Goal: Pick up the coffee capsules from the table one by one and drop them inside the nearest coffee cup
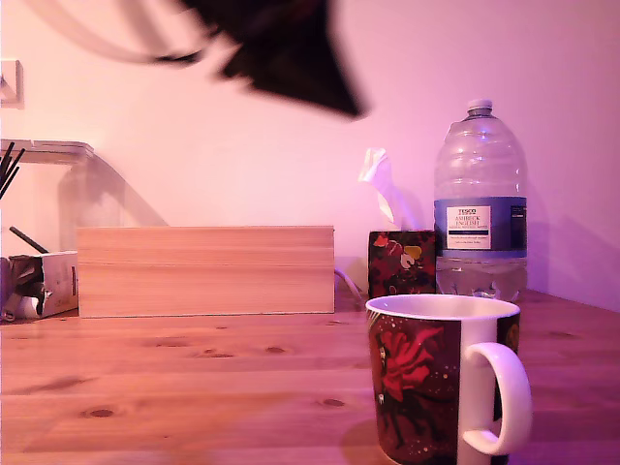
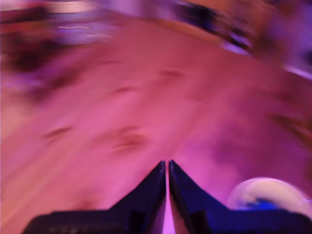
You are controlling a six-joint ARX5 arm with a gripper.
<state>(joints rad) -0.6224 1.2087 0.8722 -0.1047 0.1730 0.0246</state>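
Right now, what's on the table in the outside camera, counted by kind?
Mug: 1
Water bottle: 1
Wooden box: 1
Tissue box: 1
Blue capsules: 0 visible
Small open carton: 1
Total: at least 5

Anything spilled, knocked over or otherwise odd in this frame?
Nothing spilled or toppled. The mug, water bottle and wooden box stand upright on the table. Only oddity: heavy motion blur on the arm and throughout the wrist view.
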